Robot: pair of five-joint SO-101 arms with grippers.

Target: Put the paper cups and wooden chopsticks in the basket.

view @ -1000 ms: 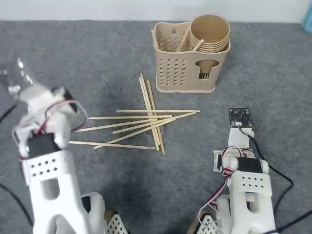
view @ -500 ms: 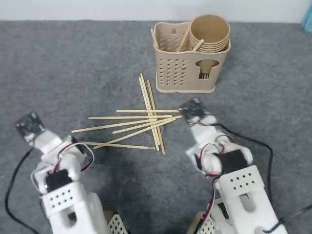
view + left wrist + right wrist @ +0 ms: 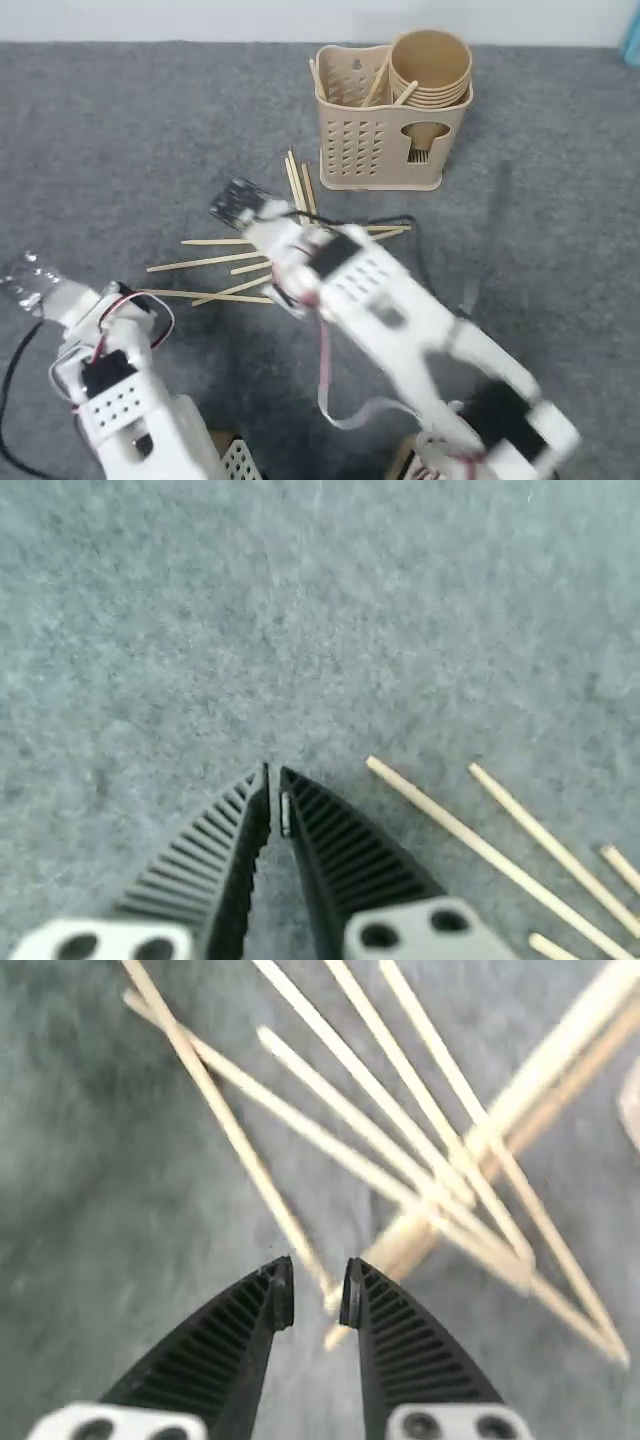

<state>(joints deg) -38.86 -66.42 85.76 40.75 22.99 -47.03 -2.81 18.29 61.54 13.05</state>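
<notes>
Your thin, pale wooden chopsticks (image 3: 215,262) lie crisscrossed on the grey mat (image 3: 120,130) in front of the beige perforated basket (image 3: 365,150), where nested paper cups (image 3: 430,60) sit in 1 compartment. Your right gripper (image 3: 317,1295) hangs over the pile, jaws slightly parted and empty. Your left gripper (image 3: 273,780) is beside the pile, jaws almost pressed together on nothing.

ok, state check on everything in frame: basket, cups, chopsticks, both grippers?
basket: upright on the table, partly filled.
paper cups: nested in one stack, upright in the basket.
chopsticks in the basket: a few, standing tilted.
loose chopsticks: flat on the table, crossed in a pile.
left gripper: shut, empty, over bare table.
right gripper: slightly open, empty, over the loose chopsticks.
</notes>
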